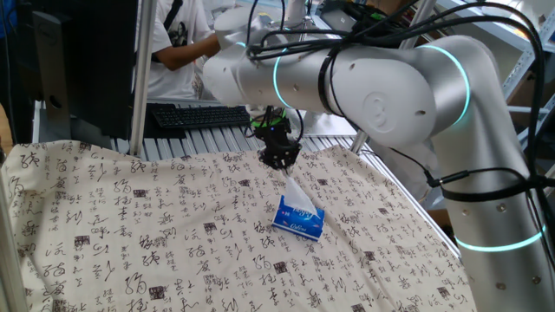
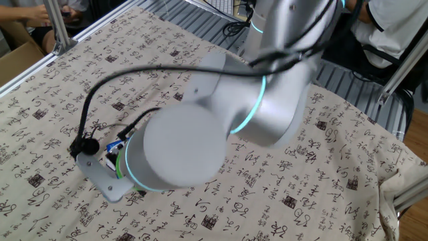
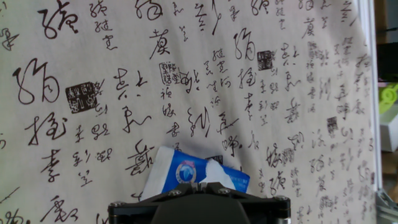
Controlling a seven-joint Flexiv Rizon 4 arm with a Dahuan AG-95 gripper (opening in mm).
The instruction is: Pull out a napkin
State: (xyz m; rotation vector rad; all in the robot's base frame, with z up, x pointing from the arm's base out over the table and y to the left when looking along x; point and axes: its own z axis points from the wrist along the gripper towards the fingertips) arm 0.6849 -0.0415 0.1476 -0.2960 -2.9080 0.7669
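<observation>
The black gripper (image 1: 280, 157) hangs just above the blue-and-white tissue pack (image 1: 297, 219), its fingers drawn together on the top tip of the napkin (image 1: 295, 192), a white sheet stretched up out of the pack. The napkin's long axis runs steeply upward, leaning a little toward the keyboard (image 1: 192, 114) side, narrow end at the fingers and wider end still in the pack's slot. In the hand view the napkin (image 3: 210, 172) rises from the pack (image 3: 186, 174) straight into the dark gripper body at the bottom edge. The pack lies flat on the calligraphy-print tablecloth (image 1: 130, 234), its long axis slanting across the cloth. The silver Flexiv arm (image 1: 381, 78) reaches over from the pack's far side, wrist pointing down; in the other fixed view its wrist (image 2: 180, 147) hides nearly all of the pack.
</observation>
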